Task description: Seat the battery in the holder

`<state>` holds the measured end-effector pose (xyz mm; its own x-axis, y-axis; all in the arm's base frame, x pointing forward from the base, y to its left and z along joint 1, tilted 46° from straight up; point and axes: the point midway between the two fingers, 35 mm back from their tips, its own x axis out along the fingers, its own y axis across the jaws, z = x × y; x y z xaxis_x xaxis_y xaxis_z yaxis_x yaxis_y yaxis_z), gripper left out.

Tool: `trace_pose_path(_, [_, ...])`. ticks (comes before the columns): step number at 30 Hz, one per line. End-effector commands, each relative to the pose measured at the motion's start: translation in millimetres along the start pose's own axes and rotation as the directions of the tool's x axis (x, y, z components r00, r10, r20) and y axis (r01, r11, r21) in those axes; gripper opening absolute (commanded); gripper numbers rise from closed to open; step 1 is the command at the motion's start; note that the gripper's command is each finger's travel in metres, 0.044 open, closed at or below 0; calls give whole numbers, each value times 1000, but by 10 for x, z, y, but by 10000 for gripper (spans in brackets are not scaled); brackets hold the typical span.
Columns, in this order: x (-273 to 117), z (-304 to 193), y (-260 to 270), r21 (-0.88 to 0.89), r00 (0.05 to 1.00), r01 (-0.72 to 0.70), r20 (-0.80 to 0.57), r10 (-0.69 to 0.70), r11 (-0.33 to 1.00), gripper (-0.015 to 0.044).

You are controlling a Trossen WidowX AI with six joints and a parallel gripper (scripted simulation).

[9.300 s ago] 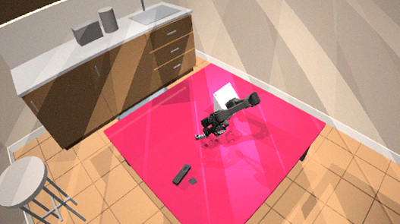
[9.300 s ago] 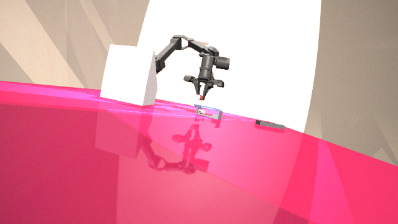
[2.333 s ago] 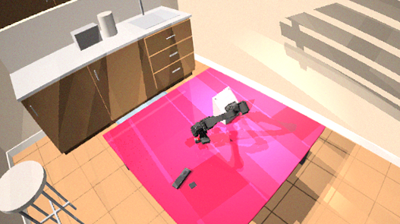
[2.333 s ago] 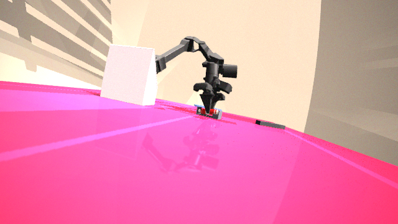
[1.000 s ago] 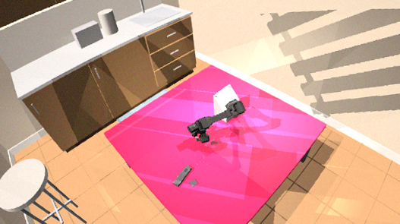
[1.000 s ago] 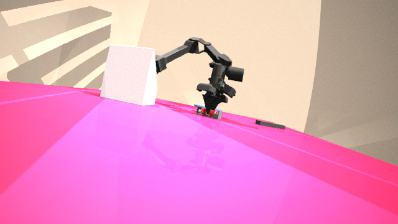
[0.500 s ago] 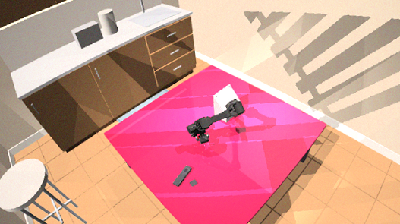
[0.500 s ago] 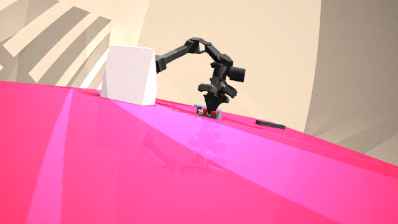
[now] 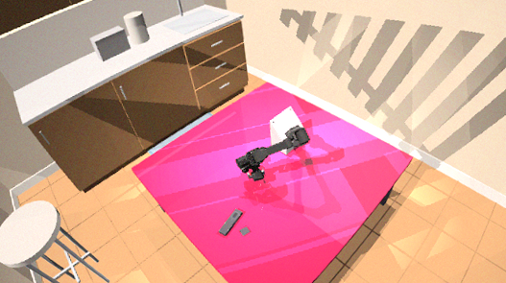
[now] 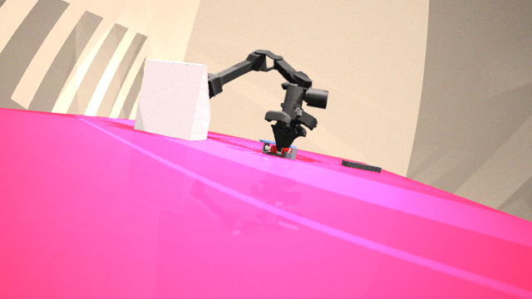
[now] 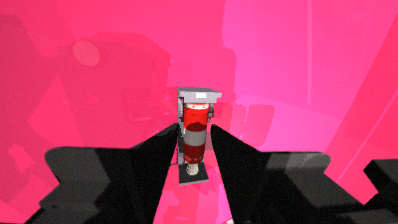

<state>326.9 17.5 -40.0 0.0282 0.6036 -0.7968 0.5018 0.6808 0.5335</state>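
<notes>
The battery [image 10: 288, 150] [image 11: 196, 117], red with a grey band, lies lengthwise in the grey holder [image 10: 292, 154] [image 11: 186, 95]. In the wrist view its pale, marked end is beside the lip at the top; its other end meets the pale spring [image 11: 192, 169] at the bottom. It looks nearly straight; whether its terminal end is fully under the lip cannot be told. My gripper [image 9: 259, 177] [image 10: 281, 149] [image 11: 194, 127] is partly open, with one fingertip on each side of the battery and a narrow gap on both sides. The arm mostly hides the holder in the top view.
A white slant-sided block [image 9: 285, 120] [image 10: 172, 100] stands by the arm's base. A dark flat bar [image 9: 230, 222] [image 10: 361, 166] lies on the pink table top [image 9: 201, 187] [image 10: 166, 232], with a small grey square piece [image 9: 245, 231] beside it.
</notes>
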Motion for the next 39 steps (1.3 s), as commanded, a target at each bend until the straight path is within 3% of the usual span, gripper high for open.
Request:
trace_pose_path(1, [-85,8,-14,-2,1000,1,2,-1,1000,177])
trace_pose_path(7, [-120,8,-20,-2,1000,0,1,0,1000,177])
trace_pose_path(17, [-845,41,-127,-1,1000,3,2,-3,1000,440])
trace_pose_path(39, [-844,57,-130,-1,1000,3,2,-3,1000,440])
